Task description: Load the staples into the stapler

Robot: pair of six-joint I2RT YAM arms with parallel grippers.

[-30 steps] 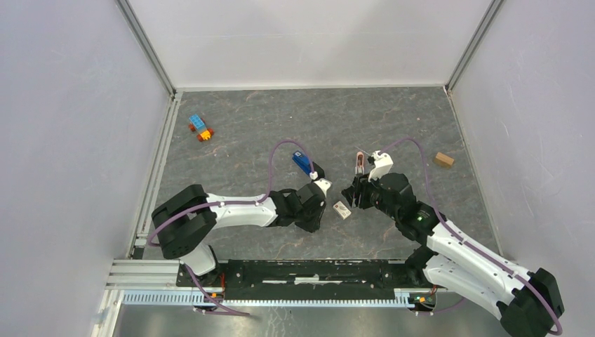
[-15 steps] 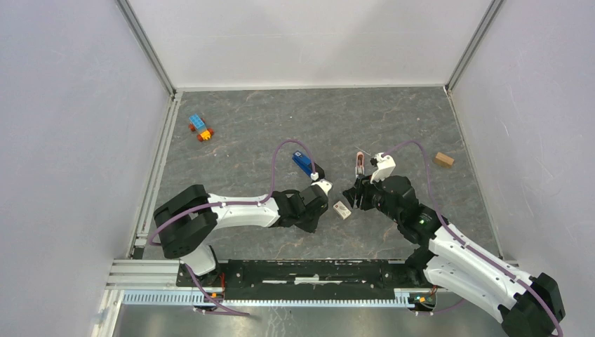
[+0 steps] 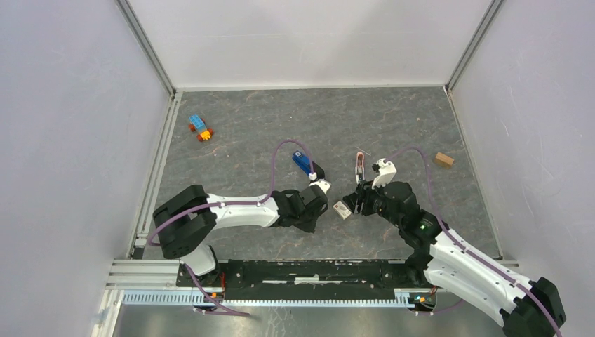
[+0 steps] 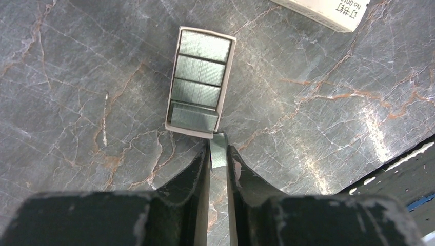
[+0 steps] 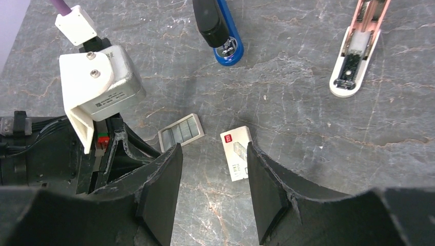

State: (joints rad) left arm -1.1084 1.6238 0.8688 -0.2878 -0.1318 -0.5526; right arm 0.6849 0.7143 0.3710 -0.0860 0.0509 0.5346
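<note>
Seen from the left wrist, a small white tray (image 4: pixel 175 87) holds several silvery strips of staples (image 4: pixel 199 72). One strip of staples (image 4: pixel 218 146) stands on edge at the tray's near corner, and my left gripper (image 4: pixel 219 155) is shut on it, a finger on each side. The blue stapler (image 3: pixel 304 163) with its black end lies beyond the left gripper (image 3: pixel 321 199), and its tip (image 5: pixel 226 38) shows in the right wrist view. My right gripper (image 5: pixel 213 171) hangs open over the table just right of the tray (image 5: pixel 180 132), holding nothing.
A white staple box (image 5: pixel 237 152) lies flat between the right fingertips' far ends. A pink-and-white piece (image 3: pixel 360 166) lies open beyond the right gripper (image 3: pixel 353 200). Toy bricks (image 3: pixel 201 128) sit far left, a wooden block (image 3: pixel 443 159) far right. Walls enclose three sides.
My left jaws have narrowed onto the staple strip. The right arm has drawn back slightly toward the near edge, its jaws unchanged.
</note>
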